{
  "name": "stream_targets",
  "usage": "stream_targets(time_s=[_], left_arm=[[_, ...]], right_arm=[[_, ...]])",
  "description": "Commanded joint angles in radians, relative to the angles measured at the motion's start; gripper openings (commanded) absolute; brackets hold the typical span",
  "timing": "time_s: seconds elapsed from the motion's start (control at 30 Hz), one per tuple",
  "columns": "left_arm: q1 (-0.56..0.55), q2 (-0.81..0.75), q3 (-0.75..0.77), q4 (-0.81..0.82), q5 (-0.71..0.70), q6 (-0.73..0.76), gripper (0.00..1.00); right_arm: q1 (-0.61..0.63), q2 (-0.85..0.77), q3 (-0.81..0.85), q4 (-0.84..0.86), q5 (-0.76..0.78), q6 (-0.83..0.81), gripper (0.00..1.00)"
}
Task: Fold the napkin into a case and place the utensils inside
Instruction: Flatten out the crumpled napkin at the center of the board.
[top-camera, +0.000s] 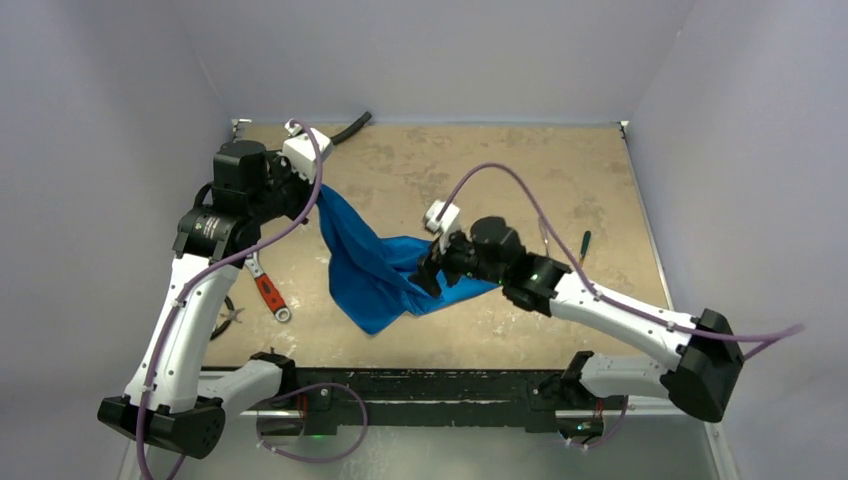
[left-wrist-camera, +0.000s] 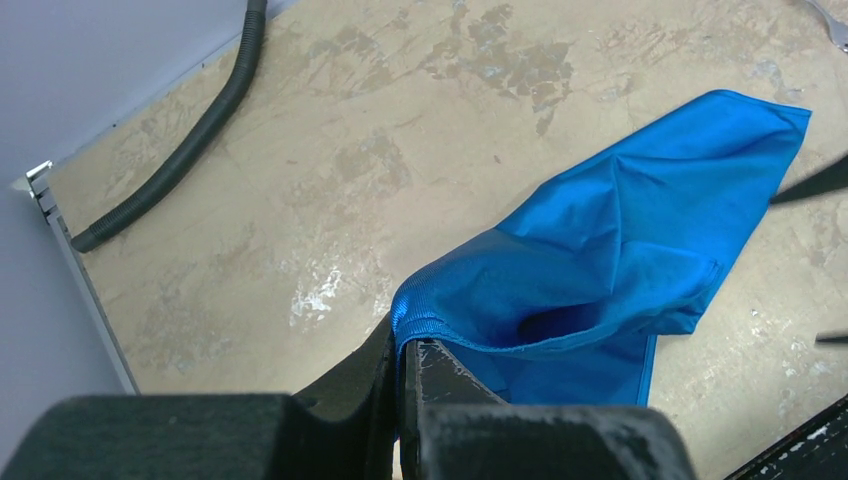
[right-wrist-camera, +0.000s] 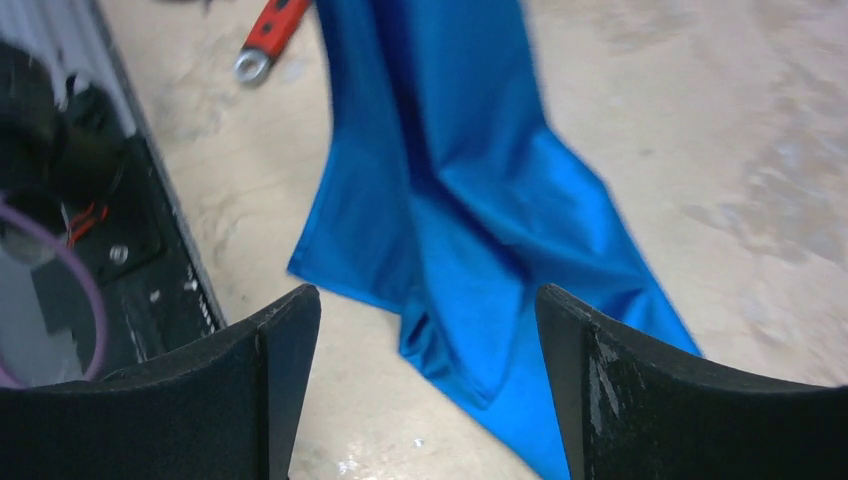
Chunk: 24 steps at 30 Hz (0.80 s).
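The blue napkin (top-camera: 368, 268) hangs loose and crumpled, one corner lifted at the far left and the rest draped down onto the table. It is not shaped into a case. My left gripper (top-camera: 316, 192) is shut on the napkin's hem (left-wrist-camera: 440, 325), with the cloth (left-wrist-camera: 620, 230) trailing away from the jaws. My right gripper (top-camera: 428, 277) is open at the napkin's right side. Its fingers (right-wrist-camera: 290, 335) straddle the air above a low fold of the napkin (right-wrist-camera: 450, 190) without holding it. A silver utensil lies to the right of the napkin.
A red-handled wrench (top-camera: 268, 291) lies left of the napkin and also shows in the right wrist view (right-wrist-camera: 270, 30). Black-handled pliers (top-camera: 230, 315) lie near the left arm. A black hose (top-camera: 350, 126) lies at the back and shows in the left wrist view (left-wrist-camera: 190, 140). A thin dark object (top-camera: 583, 243) lies at the right.
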Motion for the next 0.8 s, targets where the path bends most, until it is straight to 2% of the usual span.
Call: stream_targets(time_s=[0.0, 0.27, 0.4, 0.47, 0.57, 0.6, 0.77], left_arm=[[0.007, 0.0, 0.033, 0.037, -0.029, -0.021, 0.0], [0.008, 0.006, 0.061, 0.023, -0.042, -0.015, 0.0], [0.008, 0.004, 0.072, 0.019, -0.051, -0.014, 0.0], [0.006, 0.002, 0.075, 0.021, -0.057, -0.01, 0.0], [0.006, 0.003, 0.087, 0.019, -0.061, -0.008, 0.0], [0.007, 0.004, 0.092, 0.018, -0.062, -0.008, 0.0], [0.007, 0.005, 0.133, 0.009, -0.07, 0.004, 0.0]], right_arm=[[0.113, 0.05, -0.119, 0.224, 0.017, -0.101, 0.82], [0.153, 0.262, -0.132, 0.273, 0.166, -0.168, 0.81], [0.154, 0.305, -0.134, 0.313, 0.28, -0.151, 0.74], [0.154, 0.308, -0.14, 0.335, 0.331, -0.137, 0.62], [0.154, 0.294, -0.137, 0.329, 0.383, -0.112, 0.13], [0.153, 0.278, -0.134, 0.322, 0.396, -0.106, 0.0], [0.155, 0.104, -0.136, 0.231, 0.46, -0.095, 0.0]])
